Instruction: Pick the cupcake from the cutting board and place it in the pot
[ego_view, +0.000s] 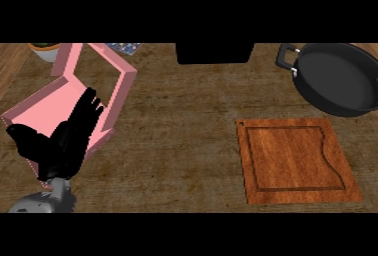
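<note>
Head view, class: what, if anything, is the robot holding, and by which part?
Nothing is held. The left hand is open, fingers straight, over the pink tray. The right hand is out of view, and no cupcake shows on the cutting board or in the pot.

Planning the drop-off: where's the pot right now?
In the head view, the pot sits at the counter's far right corner, just beyond the cutting board.

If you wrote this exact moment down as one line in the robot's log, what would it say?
left hand: open, resting over pink tray | right hand: out of view | cutting board: no cupcake visible | pot: looks empty
</note>
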